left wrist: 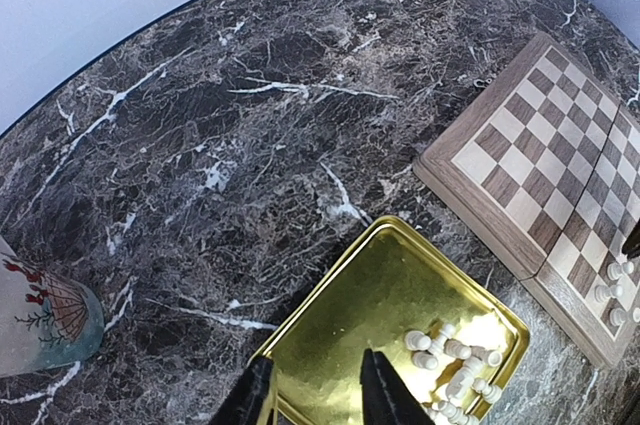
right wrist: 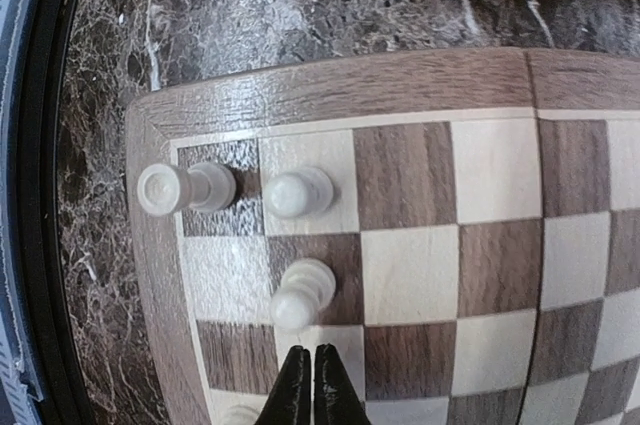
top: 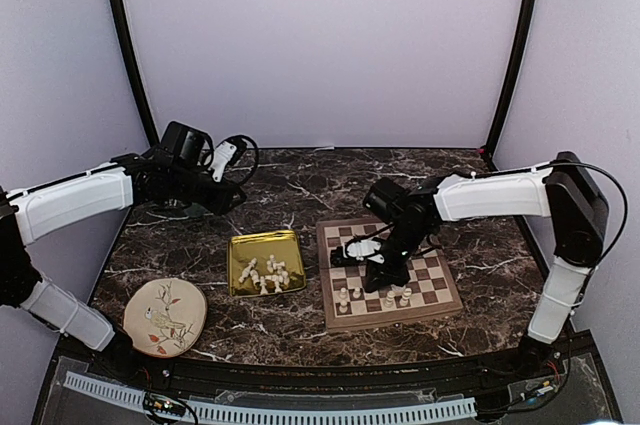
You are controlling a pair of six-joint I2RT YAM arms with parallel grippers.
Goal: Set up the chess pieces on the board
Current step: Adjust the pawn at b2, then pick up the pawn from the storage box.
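Hovering over the near rows of the square wooden chessboard with its tan frame (right wrist: 330,85), the right gripper (right wrist: 308,385) has its two black fingertips pressed together with nothing between them. Just ahead of it in the right wrist view, three tiny cream-white chess pieces (right wrist: 298,192) sit on squares by the board's corner: one on the dark corner square, one on the light square beside it, and one in the next row. More of these pieces lie heaped in the shiny gold square tray (top: 262,245), which rests on the dark marble surface (top: 300,185) just left of the board. The left gripper (left wrist: 318,395) hangs above the tray's far left corner, fingers apart and empty. A round cream plate with a bird drawing (top: 165,317) lies near the surface's front left corner.
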